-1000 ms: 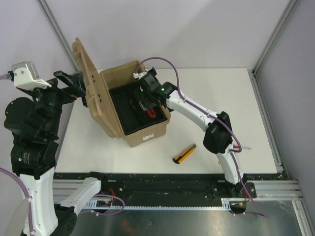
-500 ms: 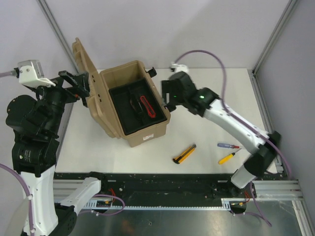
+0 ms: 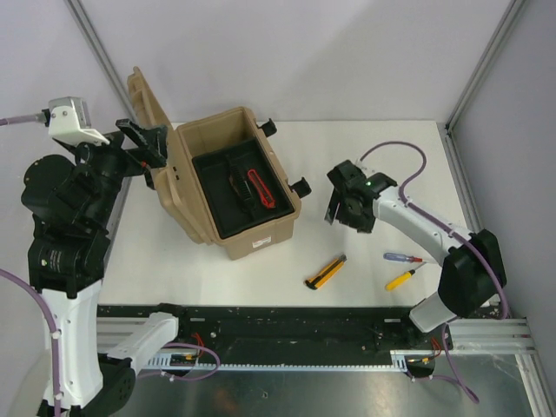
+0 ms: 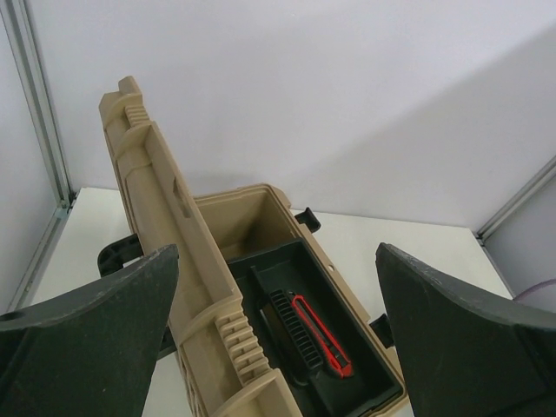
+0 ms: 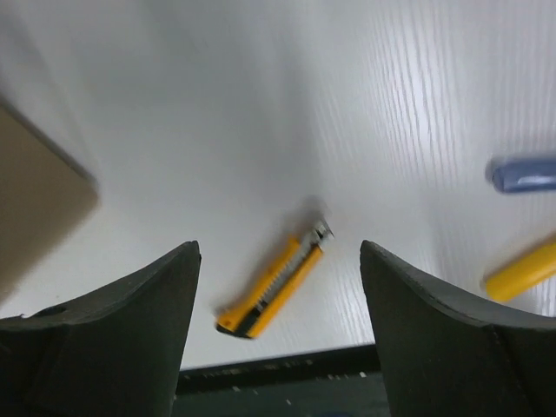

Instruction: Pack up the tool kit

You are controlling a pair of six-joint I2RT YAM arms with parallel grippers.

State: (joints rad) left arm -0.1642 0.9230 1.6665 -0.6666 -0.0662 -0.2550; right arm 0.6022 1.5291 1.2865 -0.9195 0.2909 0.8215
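The tan tool box (image 3: 252,228) stands open on the white table, lid (image 3: 148,122) upright on its left. A red utility knife (image 3: 261,189) lies in its black tray (image 3: 221,213); it also shows in the left wrist view (image 4: 323,334). A yellow utility knife (image 3: 326,272) lies in front of the box and shows between the right fingers (image 5: 274,291). My right gripper (image 3: 347,208) is open and empty above the table, right of the box. My left gripper (image 3: 143,143) is open and empty, high beside the lid (image 4: 165,226).
A blue-handled screwdriver (image 3: 401,257) and a yellow-handled screwdriver (image 3: 401,279) lie at the front right of the table, also at the right edge of the right wrist view (image 5: 524,174). The black front rail (image 3: 287,317) runs along the table's near edge.
My right gripper has left the box, with the red knife lying in the tray, and swung right and toward the front. The left gripper has shifted slightly right.
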